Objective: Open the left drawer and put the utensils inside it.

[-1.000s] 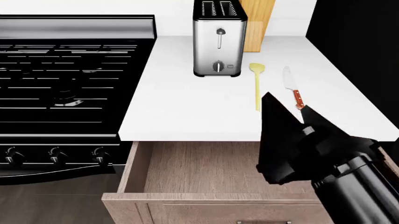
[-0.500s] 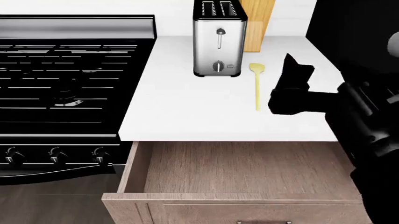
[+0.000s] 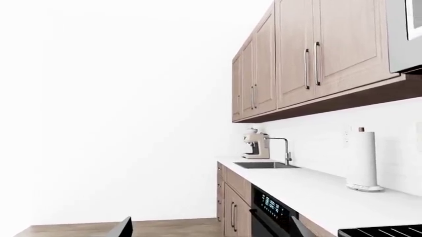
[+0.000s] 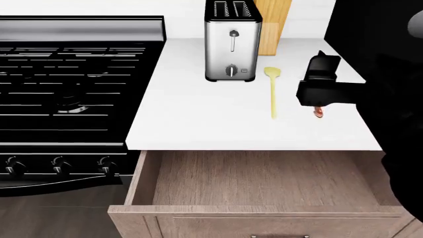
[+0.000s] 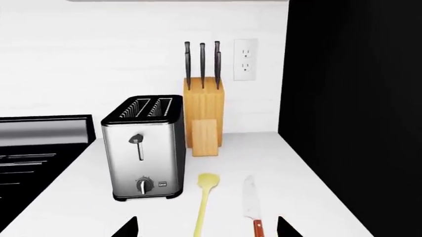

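The left drawer [image 4: 258, 210] stands pulled out below the white counter, its wooden inside bare. The pale-yellow spatula [image 4: 272, 94] lies on the counter in front of the toaster. Just to its right lies the knife [image 4: 318, 113]; only the reddish end of its handle shows past my right gripper [image 4: 321, 67], which is held up short of it. In the right wrist view the spatula [image 5: 204, 197] and knife [image 5: 249, 200] lie side by side between the wide-apart fingertips of my open right gripper [image 5: 206, 228]. My left gripper [image 3: 212, 228] is open and empty, facing down the kitchen, away from the drawer.
A steel toaster [image 4: 231, 42] and a wooden knife block [image 4: 272, 25] stand at the counter's back. The black stove [image 4: 73, 74] borders the counter on the left. A tall black panel [image 4: 377, 25] borders it on the right.
My right arm has swung from over the open drawer up and back over the counter. It now is held up short of the knife and hides its blade.
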Robot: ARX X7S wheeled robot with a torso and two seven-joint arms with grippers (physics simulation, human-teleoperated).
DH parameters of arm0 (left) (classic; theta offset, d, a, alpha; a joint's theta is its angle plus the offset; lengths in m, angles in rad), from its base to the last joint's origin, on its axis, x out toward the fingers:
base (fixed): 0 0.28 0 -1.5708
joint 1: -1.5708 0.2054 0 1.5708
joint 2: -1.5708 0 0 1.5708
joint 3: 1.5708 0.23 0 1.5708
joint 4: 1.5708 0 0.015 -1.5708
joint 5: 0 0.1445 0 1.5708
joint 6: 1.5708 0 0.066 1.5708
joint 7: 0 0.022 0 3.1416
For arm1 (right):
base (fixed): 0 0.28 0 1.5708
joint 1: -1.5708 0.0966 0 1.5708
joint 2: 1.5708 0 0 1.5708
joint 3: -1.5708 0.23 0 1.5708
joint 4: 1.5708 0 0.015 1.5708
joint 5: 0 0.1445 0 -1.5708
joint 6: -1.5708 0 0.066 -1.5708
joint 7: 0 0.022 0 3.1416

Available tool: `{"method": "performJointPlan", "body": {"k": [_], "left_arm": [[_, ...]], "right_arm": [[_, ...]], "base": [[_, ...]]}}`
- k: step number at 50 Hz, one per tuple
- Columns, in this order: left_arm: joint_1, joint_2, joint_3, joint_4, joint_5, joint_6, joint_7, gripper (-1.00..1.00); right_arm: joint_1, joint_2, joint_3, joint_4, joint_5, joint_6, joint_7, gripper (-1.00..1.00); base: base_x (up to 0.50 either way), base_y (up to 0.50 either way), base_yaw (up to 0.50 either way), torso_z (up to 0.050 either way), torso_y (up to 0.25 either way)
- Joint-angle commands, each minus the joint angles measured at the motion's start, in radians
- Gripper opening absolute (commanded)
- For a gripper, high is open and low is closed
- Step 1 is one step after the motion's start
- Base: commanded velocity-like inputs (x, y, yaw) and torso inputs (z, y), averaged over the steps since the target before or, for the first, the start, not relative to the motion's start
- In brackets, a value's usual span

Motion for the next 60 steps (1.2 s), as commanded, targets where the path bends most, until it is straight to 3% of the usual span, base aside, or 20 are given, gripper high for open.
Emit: {"method": "performJointPlan", "body": {"k": [1, 60], "left_arm": [[0.0, -0.001, 0.015, 0.0, 0.008, 0.002, -0.006, 1.0], [0.0, 0.012, 0.015, 0.0, 0.022, 0.013, -0.005, 1.0]], "right_arm": [[-0.024, 0.018, 0.037, 0.004, -0.003, 0.03, -0.003, 1.0], [-0.1, 0.037, 0.104, -0.001, -0.002, 0.063, 0.007, 1.0]], "base": [[0.3, 0.0, 0.0, 0.0, 0.0], [0.24, 0.0, 0.0, 0.0, 0.001]]}}
